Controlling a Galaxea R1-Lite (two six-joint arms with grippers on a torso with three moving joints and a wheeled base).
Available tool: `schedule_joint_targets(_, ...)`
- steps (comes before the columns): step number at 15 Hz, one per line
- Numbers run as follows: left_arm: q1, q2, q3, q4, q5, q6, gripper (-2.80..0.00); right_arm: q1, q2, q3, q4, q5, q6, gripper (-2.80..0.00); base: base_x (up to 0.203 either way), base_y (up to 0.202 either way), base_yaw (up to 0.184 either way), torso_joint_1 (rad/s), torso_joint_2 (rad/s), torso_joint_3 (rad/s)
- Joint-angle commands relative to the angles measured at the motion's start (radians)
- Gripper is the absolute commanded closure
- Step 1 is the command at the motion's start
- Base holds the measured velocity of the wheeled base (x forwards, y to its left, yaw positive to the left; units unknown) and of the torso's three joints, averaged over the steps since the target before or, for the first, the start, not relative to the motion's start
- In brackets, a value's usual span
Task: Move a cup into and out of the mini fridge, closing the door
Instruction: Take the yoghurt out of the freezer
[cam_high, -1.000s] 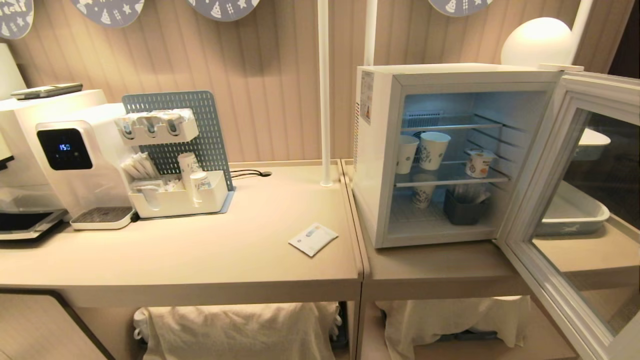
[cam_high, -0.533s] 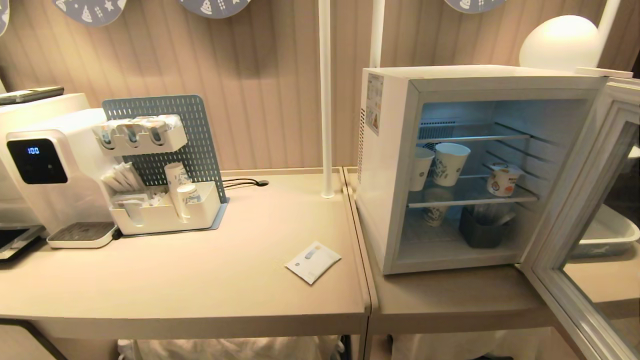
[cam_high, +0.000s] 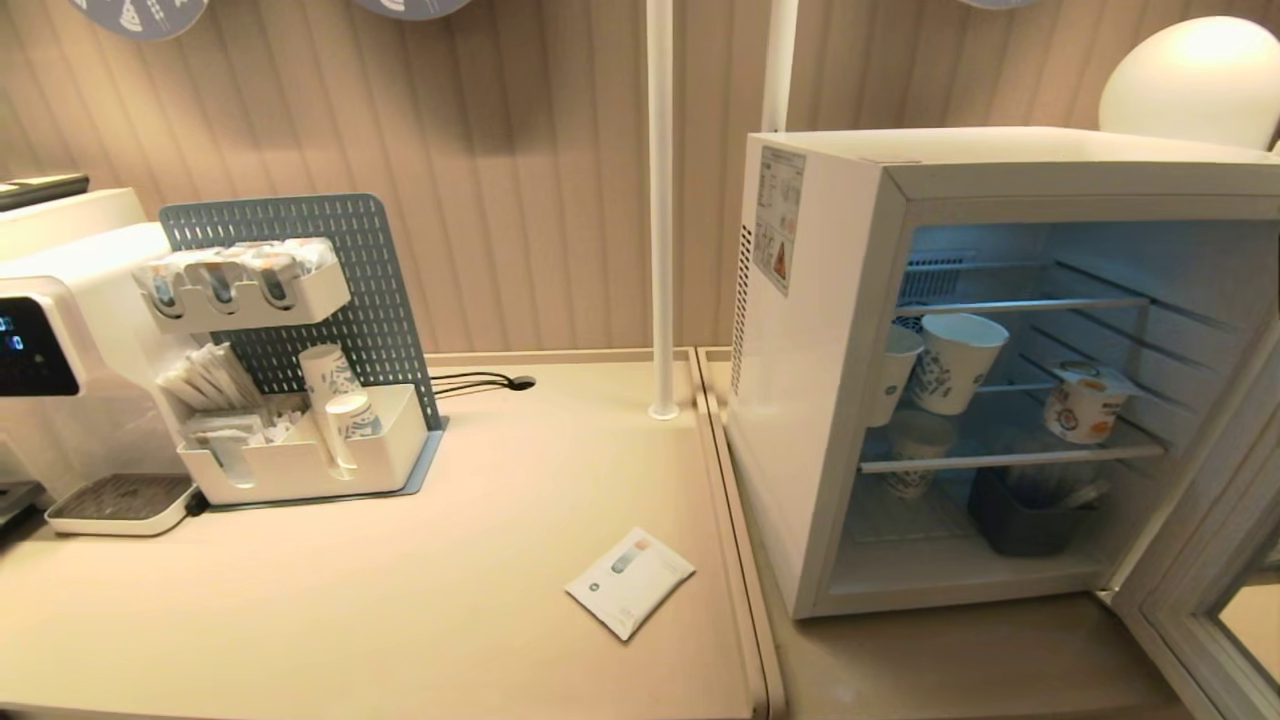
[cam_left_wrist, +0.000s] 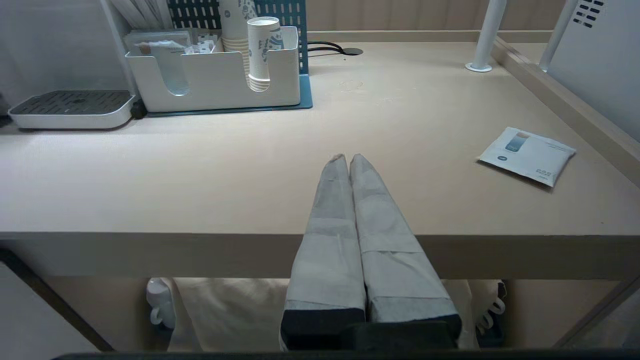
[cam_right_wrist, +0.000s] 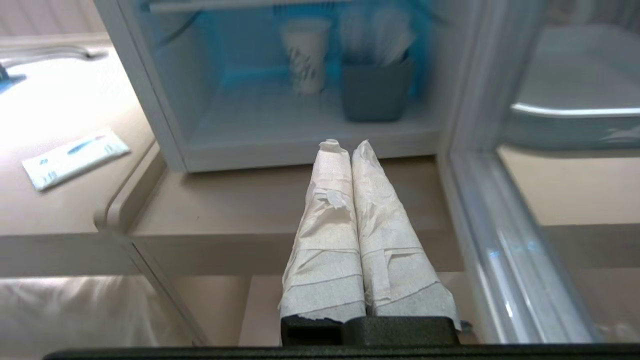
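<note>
I face a beige worktop (cam_high: 400, 600) with the fridge (cam_high: 830, 400) standing on the right, its door (cam_high: 1200, 560) swung wide open toward me on the far right edge of the head view. The cup (cam_high: 1085, 400), small with an orange label and a foil lid, sits on the middle wire shelf (cam_high: 1010, 462) at the right, well apart from two taller paper cups (cam_high: 955, 360) on the left of the same shelf. A dark bin (cam_high: 1020, 520) of utensils and another paper cup stand on the fridge floor below. Both my arms hang low at the near edge of the worktop, out of the head view. My left jaws (cam_left_wrist: 348, 159) are clenched and empty over the open worktop, with a flat packet (cam_left_wrist: 526, 156) to their right. My right jaws (cam_right_wrist: 345, 146) are also clenched and empty, pointing at the lower fridge compartment with the door frame just beside them. The risks I see: reaching in with clenched jaws would push the cup backward or tip it; the foil rim could snag the upper shelf wires as it comes out; my right arm could knock the open door; a wide reach could topple the paper cups.
</note>
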Motion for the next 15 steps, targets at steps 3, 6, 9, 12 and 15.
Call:
schedule_joint_targets(3, 0.000, 0.000, 0.002, -0.002, 0.000, 0.000, 0.00, 0.001, 0.000, -0.009, 0.007, 0.000, -0.003, 0.00, 0.000, 0.000, 0.000, 0.000, 0.00, 0.000)
schedule_joint_targets(6, -0.001, 0.000, 0.002, 0.000, 0.000, 0.000, 0.00, 0.001, 0.109, -0.186, 0.050, -0.004, 0.083, 0.00, 0.000, 0.000, 0.000, 0.000, 0.00, 0.000)
schedule_joint_targets(9, 0.000, 0.000, 0.002, 0.000, 0.000, -0.005, 0.00, 0.001, 0.426, -0.273, 0.039, -0.007, 0.143, 0.00, 0.000, 0.000, 0.000, 0.000, 0.00, 0.000)
schedule_joint_targets(12, 0.000, 0.000, 0.002, 0.000, 0.000, -0.006, 0.00, -0.003, 0.751, -0.304, -0.102, -0.044, 0.177, 0.00, 0.000, 0.000, 0.000, 0.000, 0.00, 0.000)
schedule_joint_targets(15, 0.000, 0.000, 0.002, 0.000, -0.002, -0.011, 0.00, -0.006, 1.043, -0.349, -0.236, -0.095, 0.201, 0.00, 0.000, 0.000, 0.000, 0.000, 0.00, 0.000)
